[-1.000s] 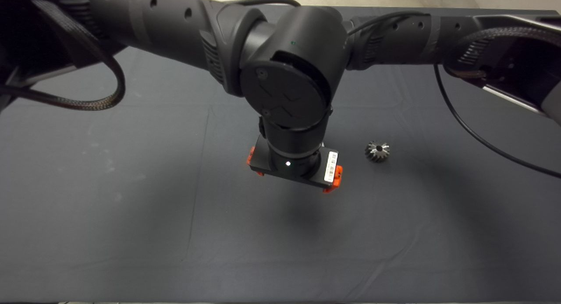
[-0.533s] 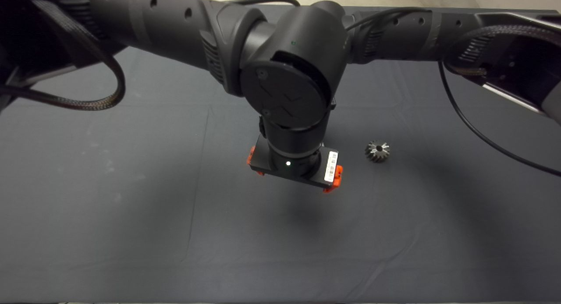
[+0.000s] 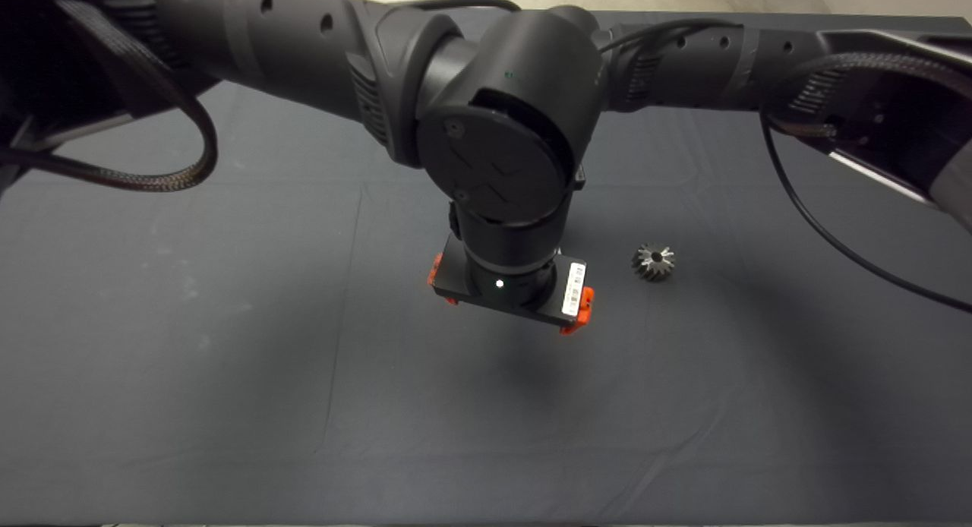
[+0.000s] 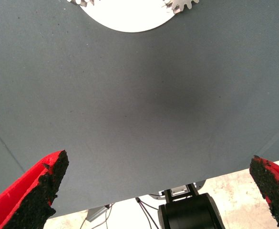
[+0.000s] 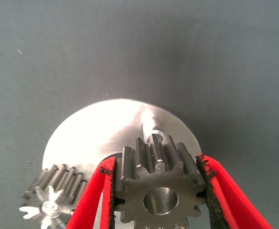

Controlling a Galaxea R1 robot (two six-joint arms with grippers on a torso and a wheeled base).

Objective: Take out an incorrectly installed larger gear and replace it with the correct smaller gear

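From my station, the right gripper [image 5: 158, 191] had its red fingers [image 5: 89, 200] clamped on either side of a small silver gear, the smaller gear [image 5: 156, 191], pads pressed against its teeth. It hung just above a round steel plate [image 5: 91, 138], near a short peg [image 5: 151, 126] standing on that plate; I thought the gear's bore sat close to the peg, though I could not tell whether it had touched it. A second silver gear [image 5: 53, 193] sat on the plate beside the held one.

On the head view the left arm's wrist blocked all of that. The larger gear [image 3: 653, 262] lay alone on the dark mat [image 3: 228, 360], off to the right of the left gripper [image 3: 510, 291] and apart from it.

The left gripper hovered over bare mat with its fingers [image 4: 44, 186] spread wide, holding nothing. Its wrist camera caught the plate's edge [image 4: 127, 16] and two gears' teeth [image 4: 182, 5] there.
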